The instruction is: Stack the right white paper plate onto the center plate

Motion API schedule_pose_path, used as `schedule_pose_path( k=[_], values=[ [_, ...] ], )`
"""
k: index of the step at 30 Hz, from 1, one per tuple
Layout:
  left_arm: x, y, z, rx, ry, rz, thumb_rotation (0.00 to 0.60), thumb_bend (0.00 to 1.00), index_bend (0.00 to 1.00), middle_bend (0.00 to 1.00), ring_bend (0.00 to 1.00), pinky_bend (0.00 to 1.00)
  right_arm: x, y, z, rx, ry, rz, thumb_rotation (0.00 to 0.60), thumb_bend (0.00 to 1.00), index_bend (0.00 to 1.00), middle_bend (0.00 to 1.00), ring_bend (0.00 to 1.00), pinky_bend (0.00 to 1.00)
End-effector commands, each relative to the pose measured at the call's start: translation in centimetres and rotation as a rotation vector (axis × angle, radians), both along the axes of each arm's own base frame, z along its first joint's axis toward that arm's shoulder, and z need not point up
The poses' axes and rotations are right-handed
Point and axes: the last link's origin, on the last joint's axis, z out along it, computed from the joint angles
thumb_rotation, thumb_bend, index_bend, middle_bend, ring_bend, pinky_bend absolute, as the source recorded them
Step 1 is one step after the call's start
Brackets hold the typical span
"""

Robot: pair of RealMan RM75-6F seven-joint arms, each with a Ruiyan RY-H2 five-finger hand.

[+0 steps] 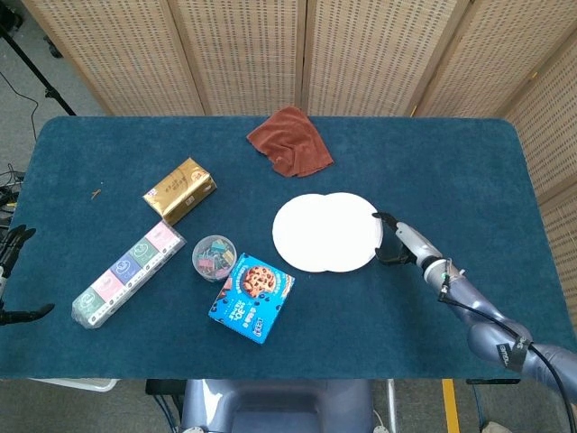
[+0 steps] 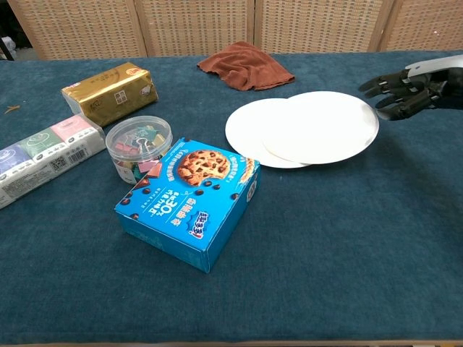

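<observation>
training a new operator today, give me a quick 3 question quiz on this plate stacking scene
1. True or false: the right plate already sits square on the center plate.
2. Which object lies nearest the blue cookie box: a) brown cloth b) clip jar c) gold pack?
3. Fill in: the right hand sits just off the plate's ____ edge.

Key: 1 false, it only overlaps partway. 2 b. 3 right.
</observation>
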Motion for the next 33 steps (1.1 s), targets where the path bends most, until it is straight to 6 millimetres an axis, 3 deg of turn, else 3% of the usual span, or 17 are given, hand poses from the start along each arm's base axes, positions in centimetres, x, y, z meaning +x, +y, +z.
schedule_pose_path(
  k=[1, 33],
  values=[
    [-0.1, 0.0, 0.1, 0.003, -0.003, 0.003, 0.6, 0.07, 0.0, 0.0, 0.0, 0.0, 0.4, -0.2, -0.4, 0.007, 0.0, 0.014, 0.6, 0.56, 0.0, 0.0, 0.0, 0.0],
    [-0.1, -0.1, 0.2, -0.004, -0.01, 0.002, 0.6, 0.07, 0.0, 0.0, 0.0, 0.0, 4.7, -0.7, -4.8, 0.035, -0.012, 0.047, 0.6, 0.56, 0.0, 0.0, 0.0, 0.0]
  ],
)
